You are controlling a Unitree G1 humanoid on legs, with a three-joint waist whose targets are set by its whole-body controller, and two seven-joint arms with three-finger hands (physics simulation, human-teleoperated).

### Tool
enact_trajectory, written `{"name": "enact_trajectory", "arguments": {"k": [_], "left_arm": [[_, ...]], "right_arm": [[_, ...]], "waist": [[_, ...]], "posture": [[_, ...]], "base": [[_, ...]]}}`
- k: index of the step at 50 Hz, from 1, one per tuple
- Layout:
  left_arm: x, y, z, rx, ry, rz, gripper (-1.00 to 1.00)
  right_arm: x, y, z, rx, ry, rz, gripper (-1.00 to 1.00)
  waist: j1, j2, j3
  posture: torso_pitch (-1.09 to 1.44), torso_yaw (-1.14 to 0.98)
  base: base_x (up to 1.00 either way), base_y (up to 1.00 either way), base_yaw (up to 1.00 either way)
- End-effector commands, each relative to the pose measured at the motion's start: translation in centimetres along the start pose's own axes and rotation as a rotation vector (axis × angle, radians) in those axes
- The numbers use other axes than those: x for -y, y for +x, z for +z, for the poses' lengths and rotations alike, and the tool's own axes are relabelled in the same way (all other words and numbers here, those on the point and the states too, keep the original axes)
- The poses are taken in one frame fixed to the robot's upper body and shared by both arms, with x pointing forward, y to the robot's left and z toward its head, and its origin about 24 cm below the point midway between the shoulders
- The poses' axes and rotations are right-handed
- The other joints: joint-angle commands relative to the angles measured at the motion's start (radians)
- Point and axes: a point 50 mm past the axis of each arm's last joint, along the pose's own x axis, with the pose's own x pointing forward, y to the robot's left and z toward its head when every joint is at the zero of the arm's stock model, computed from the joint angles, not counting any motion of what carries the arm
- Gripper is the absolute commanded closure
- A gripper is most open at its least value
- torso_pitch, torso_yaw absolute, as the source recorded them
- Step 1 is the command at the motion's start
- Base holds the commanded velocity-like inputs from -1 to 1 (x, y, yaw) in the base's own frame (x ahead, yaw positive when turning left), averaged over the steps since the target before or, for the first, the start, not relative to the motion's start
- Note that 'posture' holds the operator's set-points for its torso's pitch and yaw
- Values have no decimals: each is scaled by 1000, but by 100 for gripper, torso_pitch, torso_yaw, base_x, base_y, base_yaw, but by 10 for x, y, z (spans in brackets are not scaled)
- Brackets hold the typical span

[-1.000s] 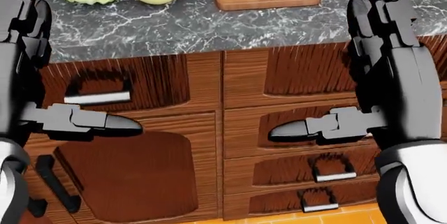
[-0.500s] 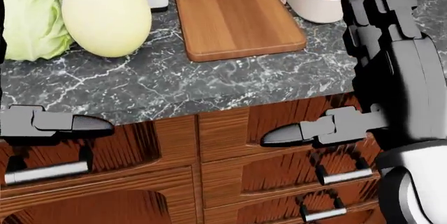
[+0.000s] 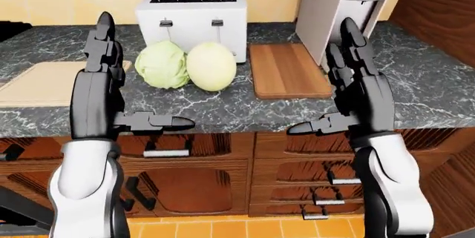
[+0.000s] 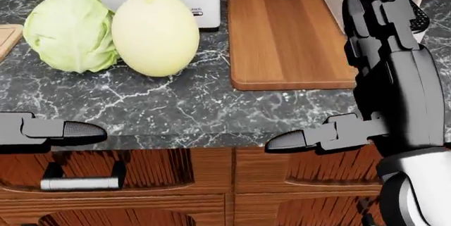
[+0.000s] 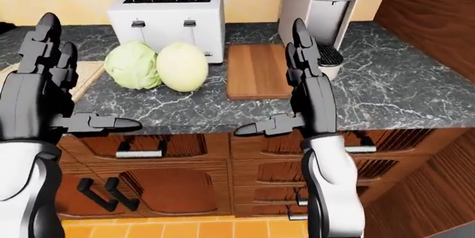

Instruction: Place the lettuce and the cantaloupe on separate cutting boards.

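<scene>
Nothing is placed yet: I see the lettuce [image 4: 69,30] and cantaloupe [image 4: 155,33] touching on the counter [image 4: 176,110], the dark board [image 4: 289,38] at their three o'clock, my left hand [image 3: 100,63] and right hand [image 3: 356,77] both released, empty.

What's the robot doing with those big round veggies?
Nothing yet! The robot stands at the kitchen counter with its left hand and right hand raised, open and empty. The lettuce and the cantaloupe sit side by side on the counter by the toaster, on neither board. A dark wooden cutting board lies bare to their right in the left-eye view, and a lighter cutting board lies to their left.
</scene>
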Motion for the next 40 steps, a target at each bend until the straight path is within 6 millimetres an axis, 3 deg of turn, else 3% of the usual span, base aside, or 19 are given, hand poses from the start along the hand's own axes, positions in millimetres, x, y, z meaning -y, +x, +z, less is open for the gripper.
{"name": "enact_trajectory", "arguments": {"k": [1, 5, 7, 8, 9, 13, 14, 15, 17, 22, 24, 27, 29, 30, 31, 33, 37, 39, 40], "left_arm": [[-1, -1, 14, 94, 4, 4, -100], [2, 0, 14, 93, 2, -1, -100], [1, 0, 13, 91, 2, 1, -100], [1, 0, 13, 91, 1, 2, -100], [1, 0, 13, 89, 4, 3, -100], [0, 2, 14, 90, 3, 3, -100], [-1, 2, 15, 91, 5, 5, -100], [-1, 2, 15, 91, 4, 3, -100], [-1, 2, 15, 91, 5, 4, -100], [-3, 2, 15, 92, 9, 5, -100], [-2, 2, 15, 93, 9, 4, -100], [-3, 1, 16, 94, 11, 4, -100], [-3, 0, 15, 93, 10, 4, -100], [-3, 0, 14, 93, 11, 4, -100], [-3, 0, 14, 94, 11, 5, -100], [-3, 0, 14, 92, 11, 3, -100], [-2, -1, 13, 91, 11, 1, -100], [-2, -1, 13, 90, 12, -1, -100], [-2, -1, 13, 91, 12, 1, -100]], "right_arm": [[3, 0, 14, 87, -19, -17, -100], [5, 1, 13, 77, -15, -34, -100], [6, 2, 12, 68, -27, -45, -100], [6, 2, 12, 70, -15, -41, -100], [7, 2, 12, 70, -20, -49, -100], [8, 2, 14, 72, -38, -46, -100], [8, 2, 15, 75, -37, -47, -100], [7, 2, 16, 80, -38, -44, -100], [7, 2, 17, 85, -32, -42, -100], [7, 2, 17, 86, -37, -39, -100], [6, 2, 18, 86, -39, -39, -100], [6, 1, 18, 89, -42, -39, -100], [6, 0, 17, 87, -42, -37, -100], [6, -1, 17, 89, -36, -37, -100], [6, -1, 17, 88, -36, -38, -100], [6, -2, 17, 91, -33, -39, -100], [6, -3, 17, 92, -33, -40, -100], [7, -3, 16, 91, -29, -41, -100], [7, -3, 16, 91, -30, -41, -100]], "waist": [[-4, 0, -12], [-3, -45, 14], [8, -96, -4], [8, -72, 7], [1, -62, 10], [-16, -20, -15], [-14, -18, -10], [-19, -19, -26], [-23, -19, -12], [-24, -49, -23], [-25, -39, -14], [-30, 6, -4], [-26, 87, -28], [-22, 35, -8], [-27, 43, -2], [-26, 4, -5], [-30, -52, 8], [-33, -95, 4], [-44, -64, 4]], "posture": [[0, 0], [0, 0], [0, 0], [0, 0], [0, 0], [0, 0], [0, 0], [0, 0], [0, 0], [0, 0], [0, 0], [0, 0], [0, 0], [0, 0], [0, 0], [0, 0], [0, 0], [0, 0], [0, 0]], "base": [[0, 0, 36], [0, 0, 18], [0, 0, 0], [0, 0, 0], [0, 0, 0], [0, 0, 0], [0, 0, 0], [0, 12, 0], [0, 16, 0], [0, 26, 0], [0, 29, 0], [0, 30, 0], [0, 31, 0], [0, 35, 0], [0, 52, 0], [0, 51, 0], [0, 51, 0], [0, 51, 0], [0, 51, 0]]}}
